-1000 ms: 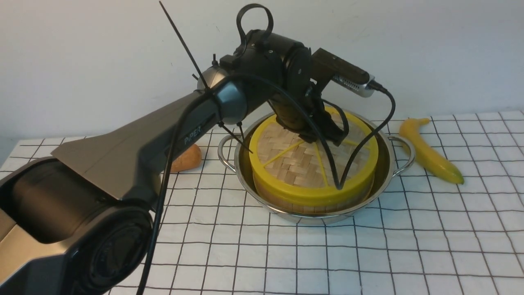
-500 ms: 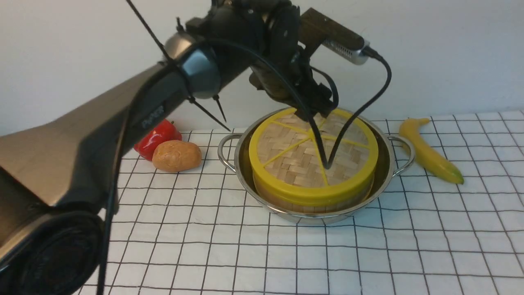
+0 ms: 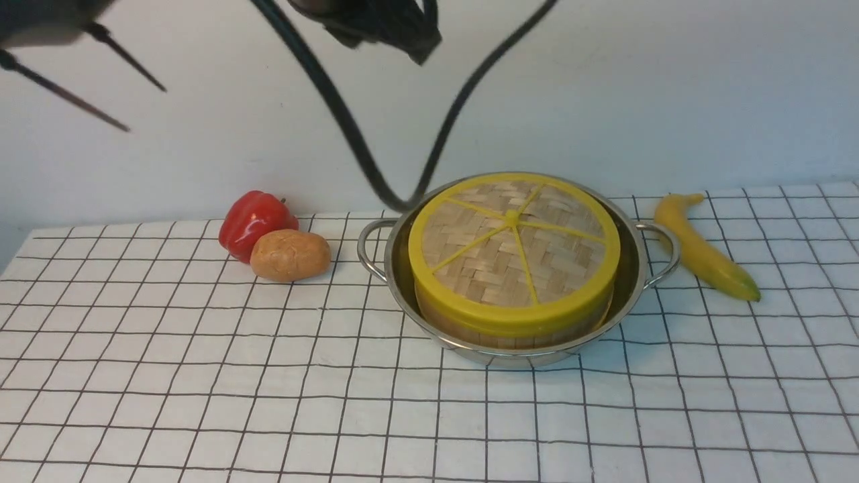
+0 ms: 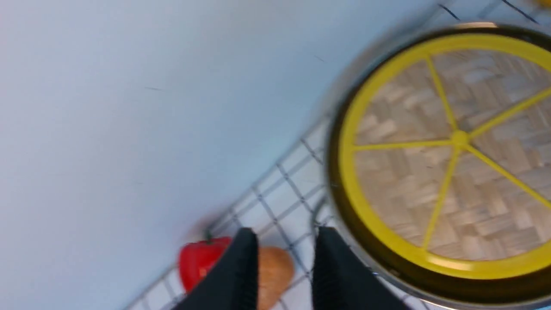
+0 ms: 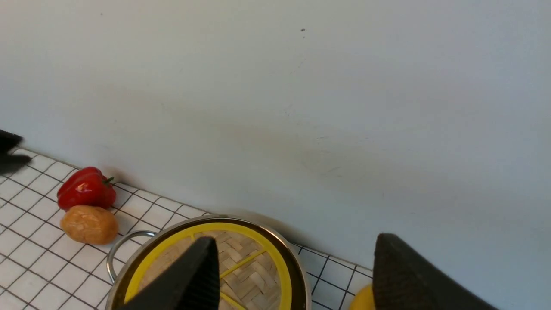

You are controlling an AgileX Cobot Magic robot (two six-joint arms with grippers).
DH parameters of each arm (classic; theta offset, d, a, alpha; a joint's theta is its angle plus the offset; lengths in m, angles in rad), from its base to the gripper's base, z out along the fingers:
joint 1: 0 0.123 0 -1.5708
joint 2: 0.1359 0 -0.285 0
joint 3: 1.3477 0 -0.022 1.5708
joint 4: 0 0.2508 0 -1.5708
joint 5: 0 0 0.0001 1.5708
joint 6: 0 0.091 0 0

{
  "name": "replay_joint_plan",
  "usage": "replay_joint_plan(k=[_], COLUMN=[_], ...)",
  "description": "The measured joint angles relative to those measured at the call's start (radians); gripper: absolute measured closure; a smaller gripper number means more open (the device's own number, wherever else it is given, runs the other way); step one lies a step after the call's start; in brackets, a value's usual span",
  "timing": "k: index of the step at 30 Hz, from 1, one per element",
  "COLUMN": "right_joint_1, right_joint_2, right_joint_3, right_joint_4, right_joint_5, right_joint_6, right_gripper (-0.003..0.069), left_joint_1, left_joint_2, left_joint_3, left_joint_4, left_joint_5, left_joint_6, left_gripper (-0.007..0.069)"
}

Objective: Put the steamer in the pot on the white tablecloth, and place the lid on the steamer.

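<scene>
Lid [image 3: 513, 245] lies flat, spokes up, on steamer [image 3: 496, 339] in pot [image 3: 400, 275]. Left jaws narrowly parted, empty; right jaws spread wide, empty.

Round bamboo steamer basket [image 3: 510, 335] mostly hidden under flat woven yellow-rimmed lid [image 3: 513, 248] and behind shiny steel pot [image 3: 400, 282] wall, blurred black robot arm [image 3: 376, 20] cropped at twelve o'clock

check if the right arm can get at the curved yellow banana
Probably yes: the right gripper is open and empty, and the curved yellow banana lies uncovered on the gridded white cloth beside the shiny steel pot.
</scene>
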Motion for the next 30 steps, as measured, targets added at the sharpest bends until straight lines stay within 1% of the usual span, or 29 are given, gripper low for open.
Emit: replay_joint_plan(k=[2, 3, 4, 6, 7, 8, 9, 10, 11, 12, 13, 15, 16, 19, 22, 25, 26, 28, 29, 30], right_joint_1=[0.000, 0.000, 0.000, 0.000, 0.000, 0.000, 0.000, 0.000, 0.000, 0.000, 0.000, 0.000, 0.000, 0.000, 0.000, 0.000, 0.000, 0.000, 0.000, 0.000], right_joint_2=[-0.003, -0.008, -0.010, -0.023, -0.036, -0.045, -0.068, -0.076, -0.105, -0.114, -0.156, -0.200, -0.271, -0.348, -0.487, -0.594, -0.608, -0.694, -0.711, -0.749], right_joint_3=[0.000, 0.000, 0.000, 0.000, 0.000, 0.000, 0.002, 0.002, 0.002, 0.002, 0.008, 0.026, 0.070, 0.138, 0.302, 0.471, 0.496, 0.660, 0.696, 0.777], right_joint_4=[-0.020, -0.030, -0.035, -0.051, -0.063, -0.068, -0.083, -0.087, -0.095, -0.097, -0.103, -0.113, -0.129, -0.149, -0.176, -0.181, -0.181, -0.181, -0.181, -0.181], right_joint_5=[0.000, 0.000, 0.000, 0.000, 0.000, 0.000, 0.000, 0.000, 0.000, 0.000, -0.001, -0.004, -0.005, -0.008, -0.018, -0.093, -0.106, -0.192, -0.213, -0.263], right_joint_6=[-0.002, -0.005, -0.005, -0.008, -0.018, -0.018, -0.024, -0.024, -0.026, -0.026, -0.027, -0.030, -0.041, -0.048, -0.050, -0.050, -0.049, -0.042, -0.036, -0.027], right_gripper=[0.0236, 0.0267, 0.0279, 0.0332, 0.0377, 0.0393, 0.0456, 0.0473, 0.0527, 0.0543, 0.0599, 0.0644, 0.0671, 0.0673, 0.0673, 0.0673, 0.0673, 0.0671, 0.0671, 0.0671], left_joint_1=[0.000, 0.000, 0.000, 0.000, 0.000, 0.000, 0.000, 0.000, 0.000, 0.000, 0.000, 0.000, 0.000, 0.000, 0.000, 0.000, 0.000, 0.000, 0.000, 0.000], left_joint_2=[-0.055, -0.082, -0.088, -0.138, -0.177, -0.188, -0.233, -0.244, -0.288, -0.299, -0.338, -0.376, -0.431, -0.484, -0.556, -0.610, -0.618, -0.670, -0.687, -0.712], left_joint_3=[0.000, 0.000, 0.000, 0.000, 0.000, 0.000, 0.000, 0.000, 0.000, 0.000, -0.001, -0.001, -0.001, -0.002, -0.003, 0.018, 0.021, 0.100, 0.134, 0.204], left_joint_4=[0.018, 0.023, 0.024, 0.028, 0.031, 0.033, 0.039, 0.042, 0.054, 0.058, 0.068, 0.072, 0.072, 0.067, 0.039, 0.005, 0.001, -0.014, -0.014, -0.014], left_joint_5=[0.001, 0.001, 0.001, 0.002, 0.003, 0.003, 0.004, 0.004, 0.004, 0.004, 0.004, 0.004, 0.004, 0.004, 0.004, 0.004, 0.004, 0.004, 0.004, 0.004], left_joint_6=[0.000, 0.000, 0.000, -0.001, -0.002, -0.002, -0.002, -0.002, -0.002, -0.002, -0.002, -0.002, -0.002, -0.002, -0.002, 0.000, 0.000, 0.004, 0.005, 0.005], left_gripper=[0.0622, 0.0638, 0.0641, 0.0648, 0.0648, 0.0648, 0.0648, 0.0648, 0.0648, 0.0648, 0.0648, 0.0648, 0.0648, 0.0648, 0.0648, 0.0648, 0.0648, 0.0648, 0.0648, 0.0648])
